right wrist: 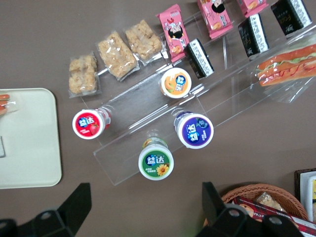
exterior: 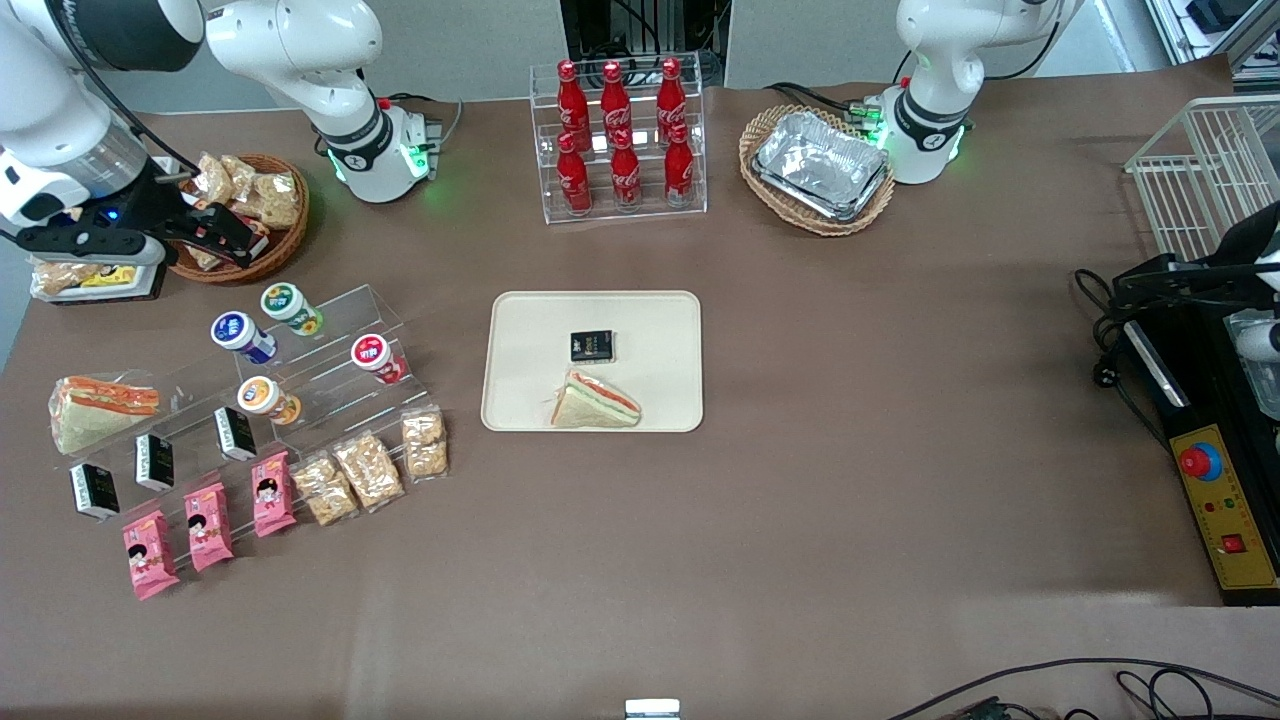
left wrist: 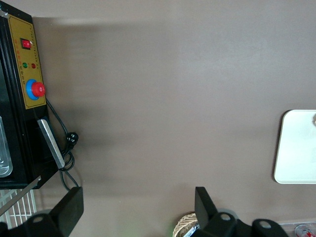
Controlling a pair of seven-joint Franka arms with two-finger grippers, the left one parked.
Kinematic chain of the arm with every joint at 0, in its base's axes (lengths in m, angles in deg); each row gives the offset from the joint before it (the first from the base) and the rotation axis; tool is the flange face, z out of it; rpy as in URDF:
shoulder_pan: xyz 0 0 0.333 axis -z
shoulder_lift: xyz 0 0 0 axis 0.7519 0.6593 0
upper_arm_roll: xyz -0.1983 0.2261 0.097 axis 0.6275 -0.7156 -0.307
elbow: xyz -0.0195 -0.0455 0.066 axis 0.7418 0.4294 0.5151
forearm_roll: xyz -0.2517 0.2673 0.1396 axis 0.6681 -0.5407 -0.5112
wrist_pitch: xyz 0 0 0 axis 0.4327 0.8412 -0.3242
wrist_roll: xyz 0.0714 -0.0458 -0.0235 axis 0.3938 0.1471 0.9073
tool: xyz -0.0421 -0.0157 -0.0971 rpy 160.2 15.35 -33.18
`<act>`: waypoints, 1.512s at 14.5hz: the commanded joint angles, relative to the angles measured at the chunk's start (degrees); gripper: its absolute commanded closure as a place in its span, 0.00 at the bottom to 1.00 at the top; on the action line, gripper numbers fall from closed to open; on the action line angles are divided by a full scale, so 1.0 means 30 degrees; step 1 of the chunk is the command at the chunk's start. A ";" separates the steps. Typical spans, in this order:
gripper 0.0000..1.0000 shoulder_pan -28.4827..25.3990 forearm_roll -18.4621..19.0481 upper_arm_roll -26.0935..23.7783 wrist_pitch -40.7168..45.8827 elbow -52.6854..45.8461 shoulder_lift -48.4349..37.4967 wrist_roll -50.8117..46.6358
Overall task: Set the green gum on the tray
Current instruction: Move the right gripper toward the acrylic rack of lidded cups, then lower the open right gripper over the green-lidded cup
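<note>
Green gum, probably light, rigid and smooth-sided, is lying on the clear stepped rack near the worktop's working-arm edge, inviting a body-side grip, while the gripper is hovering above, fingers spread and empty.

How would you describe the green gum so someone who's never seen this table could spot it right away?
Find the clear acrylic stepped stand toward the working arm's end of the table; four small gum canisters stand on it. The green gum sits on the step farthest from the front camera, beside the blue-lidded canister, with the open gripper hovering above it. Its green-rimmed lid with a yellow flower sets it apart from the blue, red and orange lids.
</note>
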 commanded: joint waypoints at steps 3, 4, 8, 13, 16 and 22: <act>0.00 0.0021 -0.0193 0.0358 -0.2828 0.3224 -0.1034 -0.0872; 0.00 -0.0008 -0.0193 0.0358 -0.3034 0.3548 -0.1094 -0.1341; 0.00 -0.0038 -0.0193 0.0328 -0.4965 0.5099 -0.1211 -0.1521; 0.00 -0.0038 -0.0193 0.0387 -0.6579 0.6888 -0.1329 -0.2046; 0.00 -0.0038 -0.0193 0.0416 -0.7603 0.7766 -0.1182 -0.2166; 0.00 -0.0038 -0.0193 0.0944 -0.8805 0.8501 -0.0919 -0.2166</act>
